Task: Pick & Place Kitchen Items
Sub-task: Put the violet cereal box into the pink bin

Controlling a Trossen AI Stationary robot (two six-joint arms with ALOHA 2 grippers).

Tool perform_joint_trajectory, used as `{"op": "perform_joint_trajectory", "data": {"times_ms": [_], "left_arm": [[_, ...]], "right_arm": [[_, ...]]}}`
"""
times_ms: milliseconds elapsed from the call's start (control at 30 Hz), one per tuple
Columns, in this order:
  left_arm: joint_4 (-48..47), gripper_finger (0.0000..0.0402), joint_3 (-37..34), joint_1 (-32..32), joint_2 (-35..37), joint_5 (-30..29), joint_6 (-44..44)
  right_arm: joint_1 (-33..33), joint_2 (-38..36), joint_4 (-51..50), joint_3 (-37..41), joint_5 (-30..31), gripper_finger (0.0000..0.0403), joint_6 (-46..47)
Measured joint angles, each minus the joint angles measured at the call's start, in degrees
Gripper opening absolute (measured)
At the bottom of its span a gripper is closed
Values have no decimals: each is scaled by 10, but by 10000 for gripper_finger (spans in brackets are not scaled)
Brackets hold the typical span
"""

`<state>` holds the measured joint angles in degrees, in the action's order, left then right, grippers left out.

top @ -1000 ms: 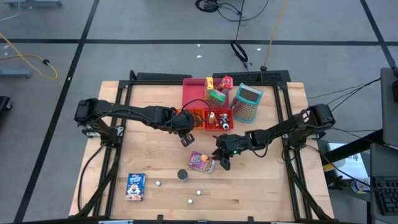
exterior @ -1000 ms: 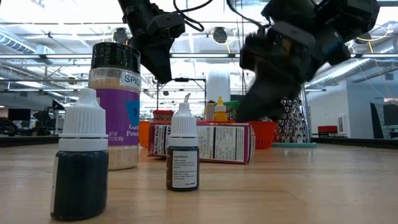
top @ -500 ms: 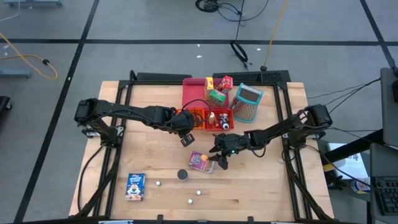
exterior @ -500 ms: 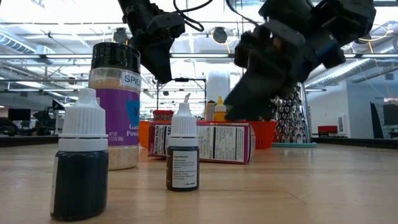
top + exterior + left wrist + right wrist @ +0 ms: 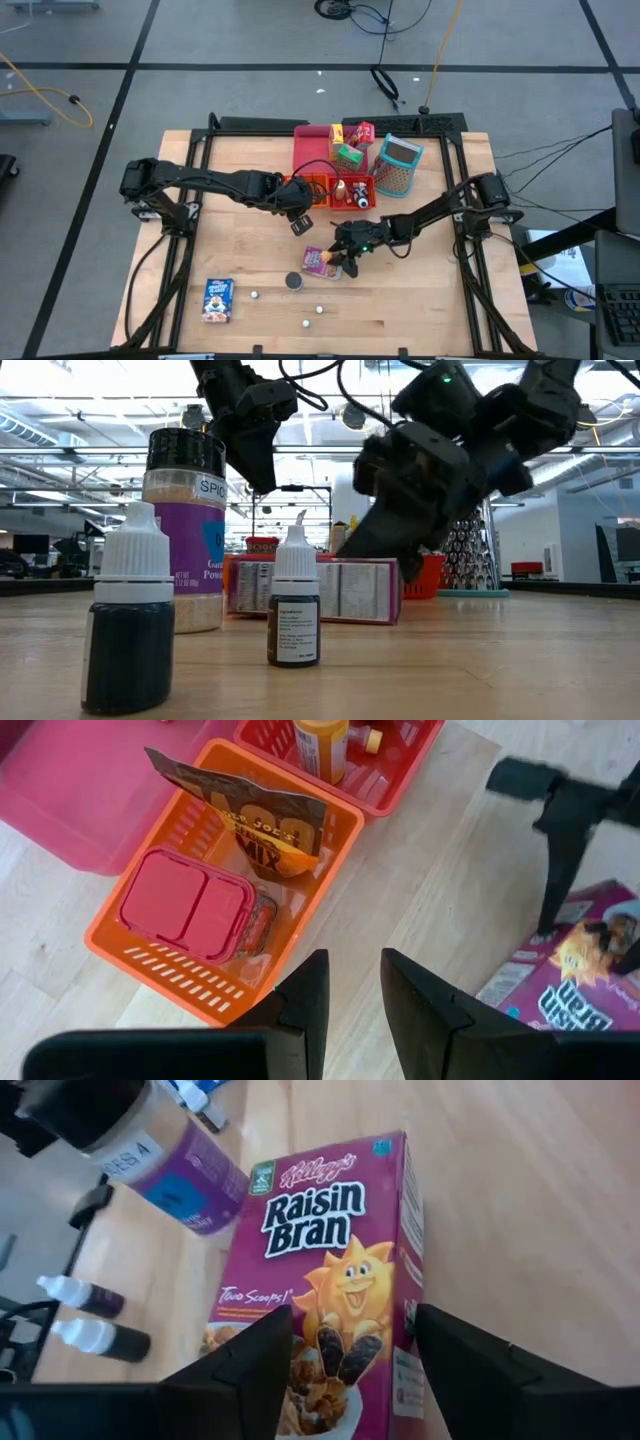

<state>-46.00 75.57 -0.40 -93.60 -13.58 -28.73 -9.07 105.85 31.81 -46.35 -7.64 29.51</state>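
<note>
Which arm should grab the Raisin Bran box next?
Right. The right gripper hangs open directly over the Raisin Bran box, fingers straddling it. The left gripper hovers by the orange bin, farther off.

A purple Raisin Bran box [image 5: 335, 1270] is found lying flat on the wood, printed face up, near the table's middle [image 5: 320, 260]. A spice jar [image 5: 184, 530] with a black cap and purple label is stood upright just beside it [image 5: 293, 281]. Three small dropper bottles with white caps [image 5: 319, 309] are spread apart along the front of the table; two are seen upright [image 5: 294, 611]. A blue cereal box [image 5: 218, 299] is laid flat at the front left. Green, yellow and red boxes [image 5: 349, 155] are grouped at the rear.
</note>
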Motion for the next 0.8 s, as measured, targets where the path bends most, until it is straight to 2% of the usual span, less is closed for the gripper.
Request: {"op": "perform_joint_trajectory", "data": {"times_ms": [167,333,400,800], "left_arm": [[0,93,0,0,0,0,0],[0,93,0,0,0,0,0],[0,93,0,0,0,0,0],[0,93,0,0,0,0,0]], "right_arm": [[0,29,-16,-28,-17,154,21],[1,33,-20,-29,-30,45,27],[1,31,-21,-29,-33,16,20],[1,8,-35,-27,-45,3,-2]]}}
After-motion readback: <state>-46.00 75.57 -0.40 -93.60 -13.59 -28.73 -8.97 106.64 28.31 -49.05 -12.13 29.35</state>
